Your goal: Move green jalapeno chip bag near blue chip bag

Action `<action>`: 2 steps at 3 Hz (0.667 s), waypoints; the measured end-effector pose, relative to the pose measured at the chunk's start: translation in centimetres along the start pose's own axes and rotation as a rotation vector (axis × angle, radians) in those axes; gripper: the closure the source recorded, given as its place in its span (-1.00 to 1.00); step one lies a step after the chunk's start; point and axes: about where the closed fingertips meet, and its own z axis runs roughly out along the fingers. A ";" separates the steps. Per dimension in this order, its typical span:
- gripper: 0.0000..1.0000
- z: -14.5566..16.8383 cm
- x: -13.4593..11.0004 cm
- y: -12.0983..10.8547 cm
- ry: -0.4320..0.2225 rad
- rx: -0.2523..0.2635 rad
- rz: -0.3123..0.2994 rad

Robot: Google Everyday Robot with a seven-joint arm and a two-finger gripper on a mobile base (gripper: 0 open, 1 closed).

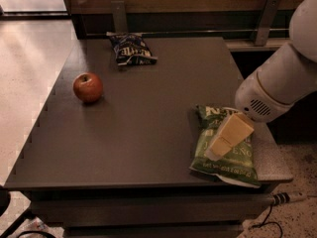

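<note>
Tabletop: one arm, two chip bags, one apple

Dark and matte, the single table (148, 133) fills most of the camera view, a flat rectangular slab with a row of small notches down its left edge. Its right front corner shows just right of the larger bag.

One arm (277, 88), smooth white and rounded, enters from the right (its upper part is cut off by the frame edge) and ends in a vented, drum-like wrist.

The green jalapeno chip bag (223, 170) lies flat at the front right of the table, crinkled foil, its lower corner hanging past the table's front edge. Much of its white lettering is hidden.

One cream, blocky gripper (217, 148) slants down and left from the wrist, over the middle of the green bag; it is apart, not clamped on the foil, though whether it touches cannot be told.

The blue chip bag (131, 49), small and crumpled, lies at the far edge, well apart from the green one.

One red apple (88, 87), round and glossy, sits near the left edge.
</note>
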 end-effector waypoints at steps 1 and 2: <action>-1.00 2.6 -0.5 1.1 -0.020 -0.035 0.019; -0.98 5.3 -0.3 1.5 -0.036 -0.078 0.037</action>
